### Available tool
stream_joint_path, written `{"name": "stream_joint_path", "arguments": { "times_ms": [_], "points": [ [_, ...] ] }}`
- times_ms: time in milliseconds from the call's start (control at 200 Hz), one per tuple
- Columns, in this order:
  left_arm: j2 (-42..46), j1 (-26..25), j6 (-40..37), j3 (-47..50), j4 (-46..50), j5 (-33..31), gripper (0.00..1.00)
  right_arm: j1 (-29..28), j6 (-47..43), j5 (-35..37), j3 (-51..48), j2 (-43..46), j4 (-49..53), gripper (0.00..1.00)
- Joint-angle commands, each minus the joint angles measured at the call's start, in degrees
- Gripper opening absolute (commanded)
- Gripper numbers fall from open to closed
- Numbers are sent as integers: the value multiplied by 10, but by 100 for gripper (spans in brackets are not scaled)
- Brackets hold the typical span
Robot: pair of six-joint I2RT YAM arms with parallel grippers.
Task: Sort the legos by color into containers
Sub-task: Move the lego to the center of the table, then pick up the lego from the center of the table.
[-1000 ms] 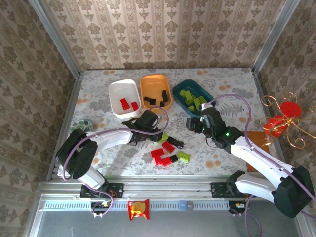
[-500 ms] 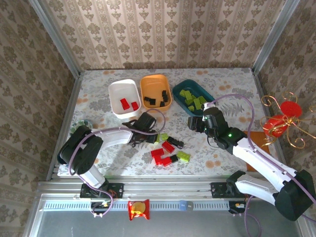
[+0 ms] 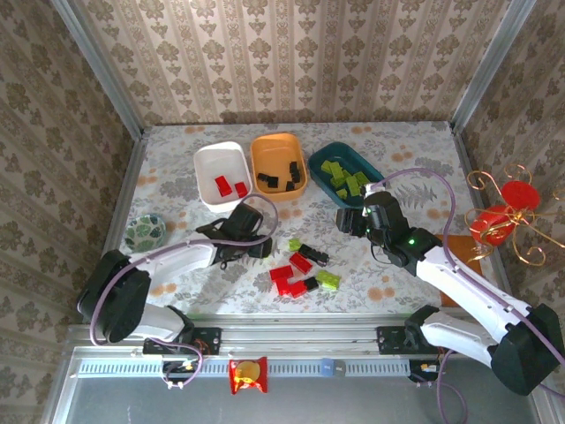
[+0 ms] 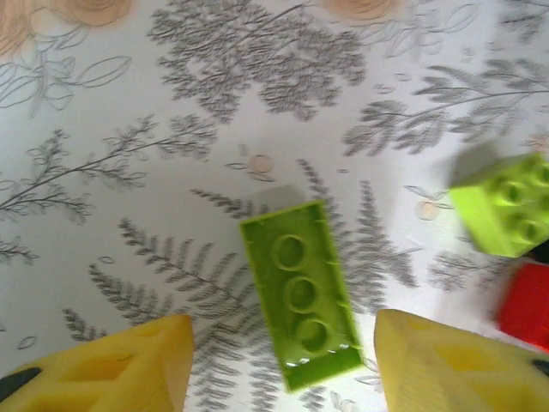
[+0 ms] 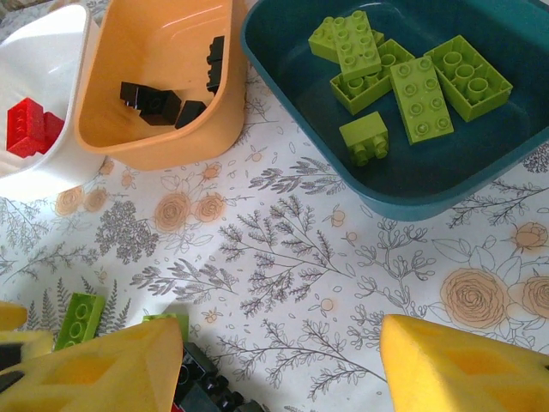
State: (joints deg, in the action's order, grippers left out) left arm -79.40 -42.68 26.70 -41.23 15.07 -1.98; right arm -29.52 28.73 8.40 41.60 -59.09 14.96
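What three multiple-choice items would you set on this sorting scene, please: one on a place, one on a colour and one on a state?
1. Where is the lime green brick in the left wrist view?
A. In the teal tray
B. On the table, between the fingers of the left gripper
C. In the white tray

2. What colour are the bricks in the orange tray?
A. Red
B. Lime green
C. Black

3. How is the right gripper?
A. Shut on a red brick
B. Open, holding nothing
C. Shut on a black brick

Answers: 1 B, it lies flat on the cloth with a finger clear of it on each side. 2 C, only black bricks lie in it. 3 B, its fingers stand wide apart with nothing between them.
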Motion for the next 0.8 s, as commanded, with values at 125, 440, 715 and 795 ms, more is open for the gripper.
{"name": "stream_joint_path", "arguments": {
  "times_ms": [125, 440, 715, 795],
  "points": [
    [-65, -15, 16, -11, 7, -15, 75, 7, 3, -4, -5, 12, 7, 64],
    [-129, 9, 12, 3, -46, -21, 55, 9, -5, 3, -8, 37, 24, 64],
    [-122, 10, 8, 4, -58, 5, 28, 11, 0, 0, -13, 33, 14, 64],
    [-105, 10, 5, -3, -53, 11, 26, 11, 3, 1, -16, 32, 11, 64]
  ]
}}
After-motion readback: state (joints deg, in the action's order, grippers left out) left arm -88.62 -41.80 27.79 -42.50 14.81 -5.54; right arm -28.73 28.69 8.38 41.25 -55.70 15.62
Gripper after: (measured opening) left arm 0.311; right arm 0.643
